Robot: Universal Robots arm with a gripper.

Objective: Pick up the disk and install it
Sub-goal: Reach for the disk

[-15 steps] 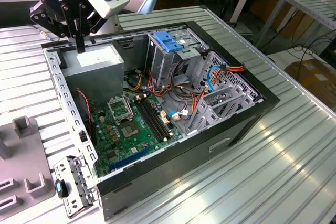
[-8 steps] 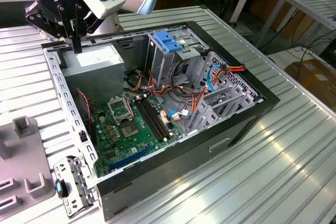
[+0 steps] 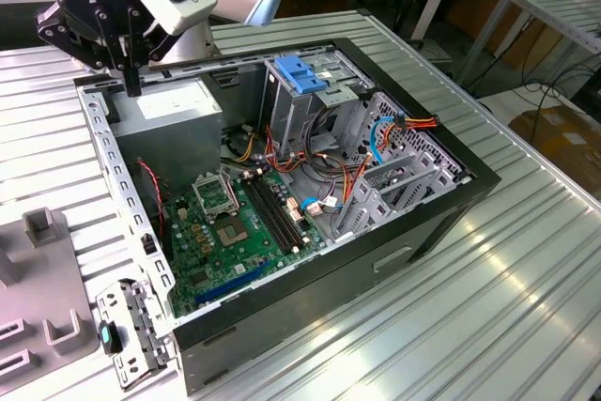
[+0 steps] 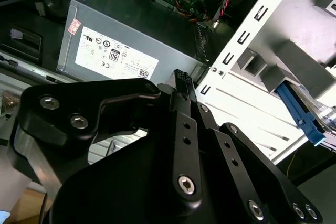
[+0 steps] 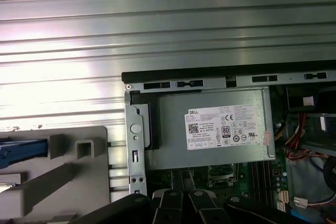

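Observation:
The disk sits in a grey holder beside the open computer case. I see one blue side rail of it in the second wrist view and a blue edge of the disk in the first wrist view; the rest of it is cut off. My gripper hangs above the case's rear corner by the grey power-supply box, apart from the disk. Its black fingers are shut together with nothing between them.
The open case lies on a ribbed metal table, with the motherboard, cables and a grey drive cage topped by a blue latch. The power-supply box lies under the gripper. The grey holder is at the exterior view's left.

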